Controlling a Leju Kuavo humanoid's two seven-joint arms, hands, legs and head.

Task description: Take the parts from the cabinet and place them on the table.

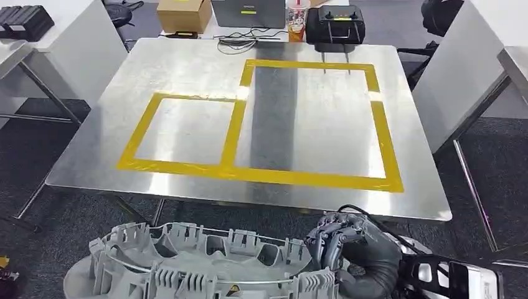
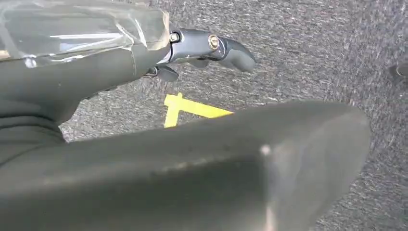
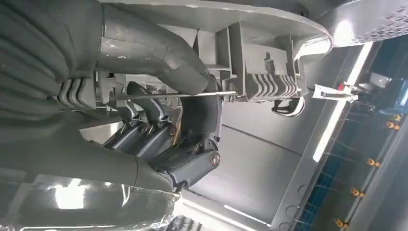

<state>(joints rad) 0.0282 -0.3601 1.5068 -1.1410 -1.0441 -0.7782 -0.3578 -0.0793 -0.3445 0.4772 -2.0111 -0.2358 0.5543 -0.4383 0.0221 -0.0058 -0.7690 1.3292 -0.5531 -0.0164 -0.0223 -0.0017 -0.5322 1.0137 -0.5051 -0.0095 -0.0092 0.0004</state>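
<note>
A large round grey plastic part [image 1: 187, 265] with ribbed clips around its rim hangs low in front of me, just short of the near edge of the metal table [image 1: 187, 68]. My right hand [image 1: 352, 255] grips its right rim; in the right wrist view the thumb lies over the rim [image 3: 260, 62] and the dark fingers [image 3: 159, 139] curl beneath. In the left wrist view my left hand [image 2: 202, 45] stretches a finger out over the carpet beside its own blurred thumb; whether it holds the part is unclear.
Yellow tape marks a small rectangle [image 1: 180, 167] and a larger one [image 1: 387, 137] on the table. A cardboard box [image 1: 183, 14], a cup [image 1: 297, 18] and a black controller [image 1: 336, 25] stand beyond its far edge. White tables [image 1: 461, 68] flank both sides. Yellow floor tape [image 2: 187, 108].
</note>
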